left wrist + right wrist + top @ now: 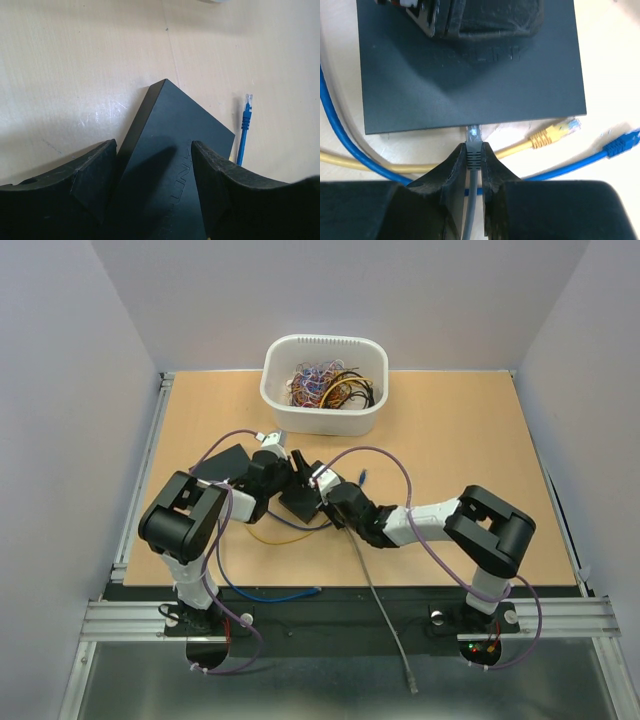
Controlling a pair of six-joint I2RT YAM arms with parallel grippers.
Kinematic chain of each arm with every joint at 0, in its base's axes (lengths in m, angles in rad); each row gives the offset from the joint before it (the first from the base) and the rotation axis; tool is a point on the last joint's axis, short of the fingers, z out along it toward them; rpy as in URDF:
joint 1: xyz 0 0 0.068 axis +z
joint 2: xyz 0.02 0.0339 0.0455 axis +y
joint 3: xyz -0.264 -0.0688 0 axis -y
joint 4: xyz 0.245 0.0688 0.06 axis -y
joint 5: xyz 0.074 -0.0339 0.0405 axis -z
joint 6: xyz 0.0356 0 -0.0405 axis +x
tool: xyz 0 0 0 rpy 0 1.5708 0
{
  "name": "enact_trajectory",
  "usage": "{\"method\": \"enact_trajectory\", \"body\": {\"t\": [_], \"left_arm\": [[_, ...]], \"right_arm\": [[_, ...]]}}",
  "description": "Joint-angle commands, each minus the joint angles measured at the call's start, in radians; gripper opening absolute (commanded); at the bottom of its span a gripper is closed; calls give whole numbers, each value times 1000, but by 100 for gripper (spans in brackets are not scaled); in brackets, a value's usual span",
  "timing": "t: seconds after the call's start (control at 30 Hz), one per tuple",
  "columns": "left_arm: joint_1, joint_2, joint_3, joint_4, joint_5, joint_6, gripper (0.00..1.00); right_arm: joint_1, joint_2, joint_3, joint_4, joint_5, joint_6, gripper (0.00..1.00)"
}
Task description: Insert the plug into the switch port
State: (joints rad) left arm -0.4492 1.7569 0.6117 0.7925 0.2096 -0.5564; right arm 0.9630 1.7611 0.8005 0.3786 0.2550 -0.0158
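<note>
The black switch (300, 506) lies flat on the table; it also shows in the left wrist view (170, 125) and in the right wrist view (470, 85). My left gripper (288, 472) stands over its top, fingers (95, 175) apart, the switch's top showing between them (154, 148). My right gripper (474, 150) is shut on the grey plug (474, 144). The plug's clear tip meets the switch's near edge; the port itself is hidden. In the top view the right gripper (323, 490) sits right beside the switch.
The grey cable (382, 605) trails off the table's front edge. A yellow cable plug (555, 133) and a blue cable plug (620, 145) lie by the switch. Another blue cable (275, 593) lies near the front. A white basket (372, 352) of wires stands at the back.
</note>
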Motion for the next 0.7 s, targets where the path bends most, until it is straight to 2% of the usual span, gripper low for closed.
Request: {"method": "enact_trajectory", "body": {"t": [0.0,0.2,0.5,0.67], "left_arm": [[-88,98,-90,-262,172,-53,71],[-105,134,-87,-233,206,-50,68],[-131,168,-82,-208,252,-65,67],[-126,174,-70,-217,254,-57,67]], "right_arm": [[-6,15,121,371,-149,-88,0],[-6,17,193,428,-312,-95,0],[-29,110,396,416,-427,-93,0],[-73,161,431,410,-490,-92,0]]}}
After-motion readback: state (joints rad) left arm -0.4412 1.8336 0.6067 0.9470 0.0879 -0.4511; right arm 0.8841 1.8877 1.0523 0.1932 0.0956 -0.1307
